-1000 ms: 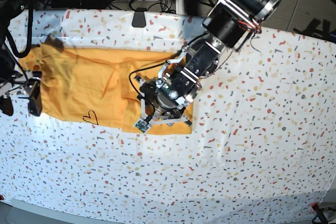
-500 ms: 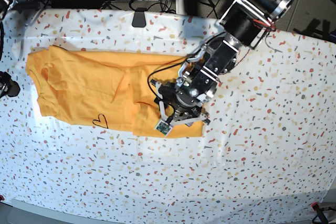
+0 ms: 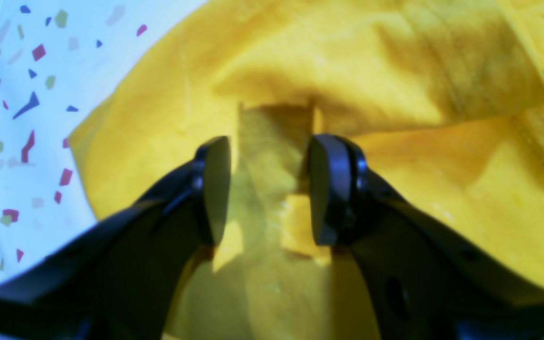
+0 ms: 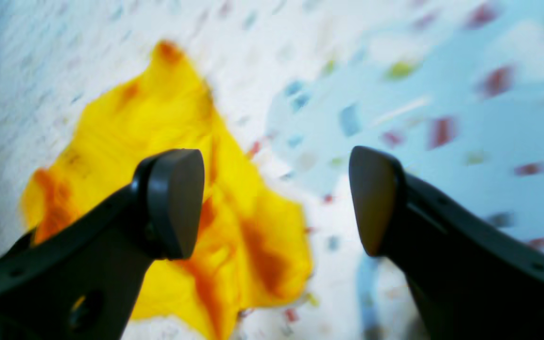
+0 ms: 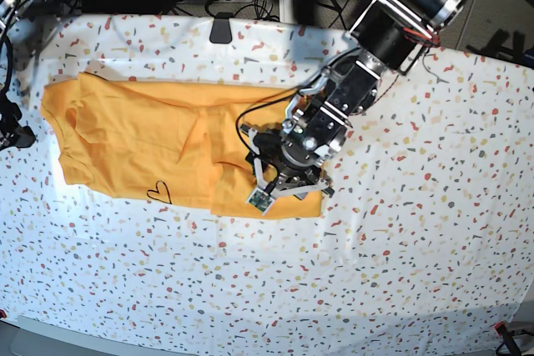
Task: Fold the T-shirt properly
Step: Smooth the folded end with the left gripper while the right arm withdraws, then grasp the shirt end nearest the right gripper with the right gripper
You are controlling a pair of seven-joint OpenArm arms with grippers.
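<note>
Broadly, the T-shirt (image 5: 142, 135) lies spread on the speckled tablecloth (image 5: 400, 256) in the upper left part of the base view, with its long axis running left to right across the table. Its left end is rounded and rumpled near the table's left edge; its right end is a squared flap with a straight lower edge, sitting under the left arm. A small black heart outline (image 5: 158, 194) shows near the lower edge of the shirt, left of that flap. A lengthwise crease runs down the middle of the cloth, and the right-hand part lies as a doubled layer over the rest.

The left gripper (image 3: 265, 189) points down onto the right end of the shirt. In the left wrist view its two dark fingers (image 3: 210, 189) stand partly apart with a raised ridge of yellow fabric between them; whether the pads actually pinch that ridge cannot be told from the pictures. More folds of the shirt fill the view behind, and the tablecloth shows at the left.

The right gripper (image 4: 276, 198) has its jaws spread wide with nothing between them. It hangs above the table, and its blurred view shows an end of the shirt (image 4: 168, 189) below the left finger and bare tablecloth under the other. In the base view only a dark part of that arm (image 5: 12, 127) shows at the far left edge, just beside the shirt's left end.

No containers are on the table.
</note>
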